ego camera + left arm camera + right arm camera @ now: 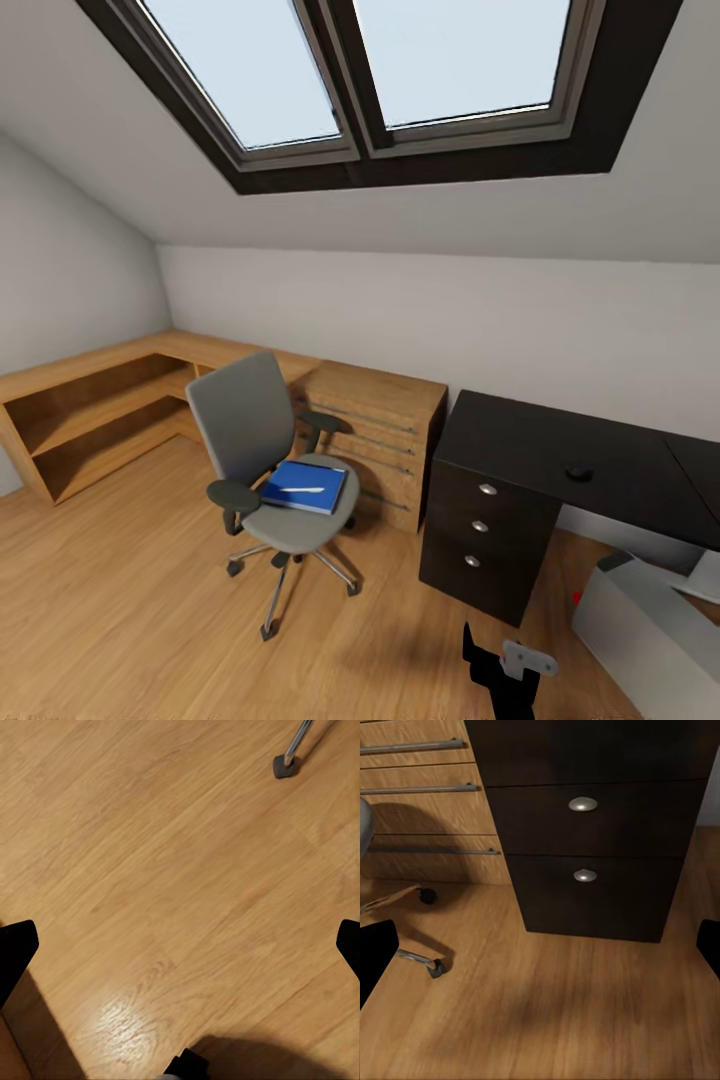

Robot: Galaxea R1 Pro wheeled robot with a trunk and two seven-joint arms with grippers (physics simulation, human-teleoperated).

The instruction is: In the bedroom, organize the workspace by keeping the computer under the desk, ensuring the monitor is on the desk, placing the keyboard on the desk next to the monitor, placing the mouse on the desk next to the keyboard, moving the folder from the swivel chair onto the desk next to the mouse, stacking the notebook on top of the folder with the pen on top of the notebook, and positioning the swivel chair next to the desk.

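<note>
Folder (305,487) lies flat on chair (262,455) seat, pen (300,489) on top, awaiting transfer; mouse (579,472) on desk (560,450); left gripper (180,941) and right gripper (540,945) spread wide, empty, ready for pickup.

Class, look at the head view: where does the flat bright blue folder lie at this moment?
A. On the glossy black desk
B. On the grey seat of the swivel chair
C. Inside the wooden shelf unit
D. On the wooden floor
B: the flat bright blue folder rests on the grey padded seat of the swivel chair, apart from the glossy black desk, with a small white object on top of it.
</note>
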